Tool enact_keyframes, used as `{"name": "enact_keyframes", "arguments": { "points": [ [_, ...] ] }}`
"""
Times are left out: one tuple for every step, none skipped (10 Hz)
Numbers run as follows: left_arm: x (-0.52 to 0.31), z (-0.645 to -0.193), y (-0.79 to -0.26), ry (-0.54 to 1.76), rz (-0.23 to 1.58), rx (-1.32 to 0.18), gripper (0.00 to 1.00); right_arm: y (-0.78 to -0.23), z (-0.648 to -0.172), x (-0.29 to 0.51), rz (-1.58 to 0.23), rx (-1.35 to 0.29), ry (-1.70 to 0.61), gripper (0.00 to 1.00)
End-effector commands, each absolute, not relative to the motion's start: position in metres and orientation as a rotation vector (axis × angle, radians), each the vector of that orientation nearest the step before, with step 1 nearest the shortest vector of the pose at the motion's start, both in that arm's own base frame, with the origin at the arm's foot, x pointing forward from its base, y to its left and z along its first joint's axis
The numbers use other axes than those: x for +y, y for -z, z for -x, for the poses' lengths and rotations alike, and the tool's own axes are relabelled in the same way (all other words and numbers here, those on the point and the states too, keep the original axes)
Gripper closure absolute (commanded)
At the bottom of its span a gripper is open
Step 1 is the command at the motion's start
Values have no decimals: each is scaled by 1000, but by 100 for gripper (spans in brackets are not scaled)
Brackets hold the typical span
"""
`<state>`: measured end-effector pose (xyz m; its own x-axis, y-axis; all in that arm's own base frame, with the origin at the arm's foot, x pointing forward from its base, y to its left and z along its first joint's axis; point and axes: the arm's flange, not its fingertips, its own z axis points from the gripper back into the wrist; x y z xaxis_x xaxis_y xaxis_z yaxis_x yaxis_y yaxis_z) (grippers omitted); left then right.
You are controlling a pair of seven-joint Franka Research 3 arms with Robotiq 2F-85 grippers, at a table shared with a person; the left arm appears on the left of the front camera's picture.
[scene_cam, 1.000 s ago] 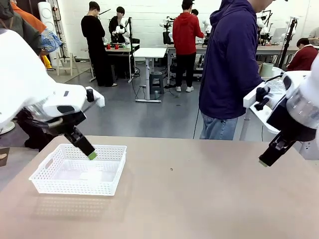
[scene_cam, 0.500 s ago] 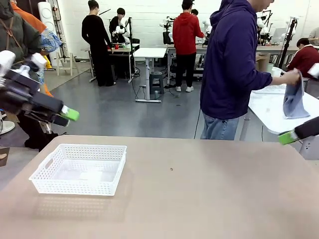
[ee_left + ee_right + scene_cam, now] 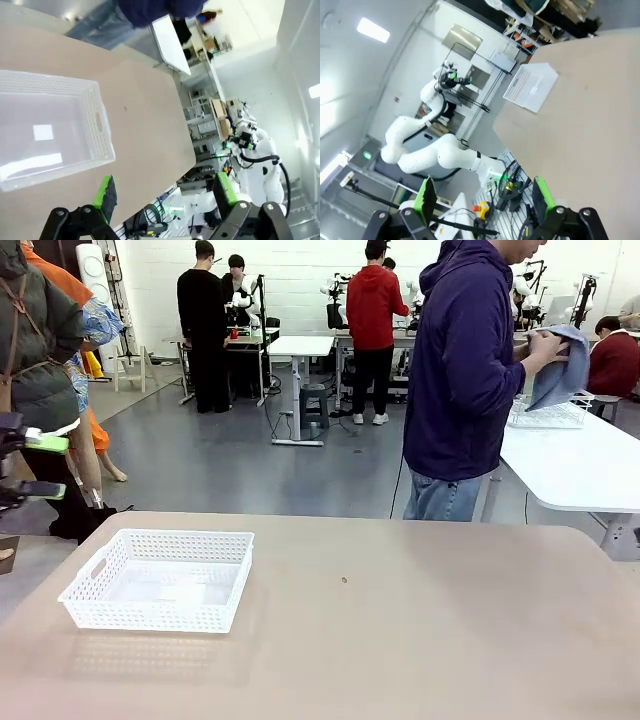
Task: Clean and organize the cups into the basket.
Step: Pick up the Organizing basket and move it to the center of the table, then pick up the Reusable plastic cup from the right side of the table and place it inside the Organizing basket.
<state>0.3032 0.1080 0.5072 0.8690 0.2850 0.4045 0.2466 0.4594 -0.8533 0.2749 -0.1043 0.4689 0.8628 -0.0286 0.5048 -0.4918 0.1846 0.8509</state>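
The basket (image 3: 150,615) is sitting empty on the left part of the tan table (image 3: 420,640), probably set there as the drop-off spot within both arms' reach. At the far left, the left gripper (image 3: 45,467) is hanging off the table's edge, fingers spread on nothing. In its wrist view the basket (image 3: 102,130) is lying well beyond the pads (image 3: 106,192). Farther right, a person is holding up a grey-blue cloth (image 3: 560,365), likely for cleaning. The right gripper (image 3: 483,194) is hovering with fingers apart, the basket (image 3: 530,87) far off.
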Motion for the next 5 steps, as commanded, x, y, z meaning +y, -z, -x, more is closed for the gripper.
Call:
{"name": "enact_keyframes", "arguments": {
  "points": [
    [138,-285,-522,-42,1118,-623,0,-444,-275,-138,-1297,-442,-197,0],
    [152,-274,-523,-64,1113,-647,0,-433,-270,-157,-1277,-454,-121,0],
    [167,-266,-523,-95,1106,-660,0,-427,-263,-173,-1269,-470,-64,0],
    [180,-258,-521,-132,1088,-666,0,-422,-255,-187,-1259,-493,-11,0],
    [191,-250,-516,-165,1076,-662,0,-422,-244,-202,-1266,-544,34,0]
  ]
}}
